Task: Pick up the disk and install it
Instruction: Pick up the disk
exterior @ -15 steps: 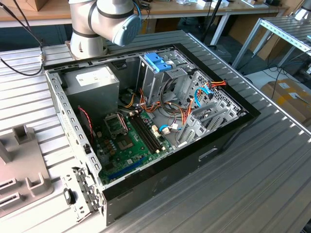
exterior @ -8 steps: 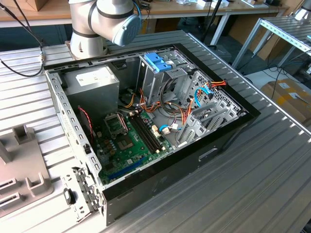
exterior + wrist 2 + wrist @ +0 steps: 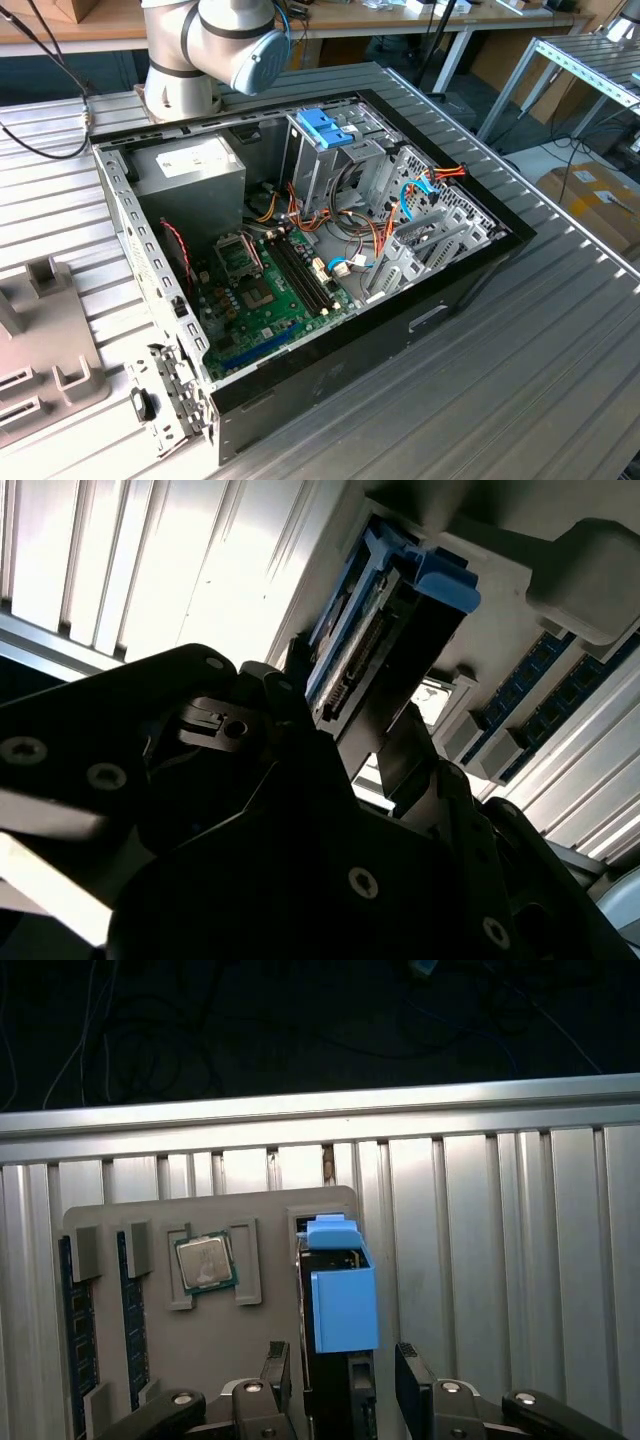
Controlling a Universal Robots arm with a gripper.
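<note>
The disk stands on edge in a slot of a grey parts tray, its light-blue plastic frame facing the camera in the first wrist view. In the second wrist view the disk shows its connector edge and blue frame. My gripper is open and straddles the disk, one black finger on each side, with a small gap showing on at least one side. The gripper sits low over the slot, and the disk is still seated in the tray.
The tray also holds a processor chip and memory sticks. It lies on a ribbed aluminium table near the table's edge. In the exterior view an open computer case holds a metal drive cage with a blue top and a grey box.
</note>
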